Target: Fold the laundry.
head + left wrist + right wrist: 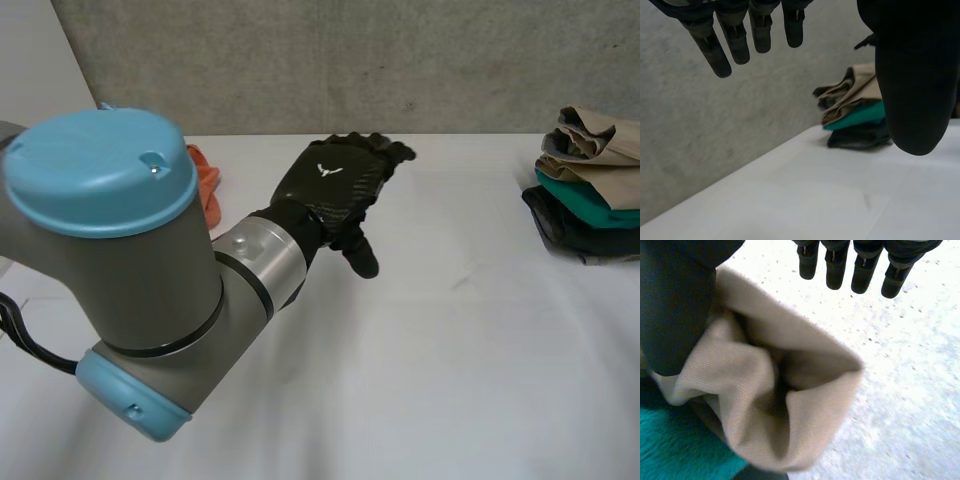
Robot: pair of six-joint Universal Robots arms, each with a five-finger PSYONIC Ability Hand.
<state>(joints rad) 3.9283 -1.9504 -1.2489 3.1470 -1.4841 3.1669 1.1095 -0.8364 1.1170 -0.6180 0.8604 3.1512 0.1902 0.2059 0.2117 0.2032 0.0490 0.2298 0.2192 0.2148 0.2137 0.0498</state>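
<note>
Fingers of left hand (335,190) and right hand (675,305) straight, apart; orange cloth (207,186) half-hidden behind left arm (120,280).

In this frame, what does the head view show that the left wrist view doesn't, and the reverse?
Head view adds: the crumpled orange cloth behind the left arm, and the back of the black left hand. Left wrist view adds: that hand's palm side, fingers straight, holding nothing. Both share: the stack of folded beige, teal and dark clothes on the white table.
</note>
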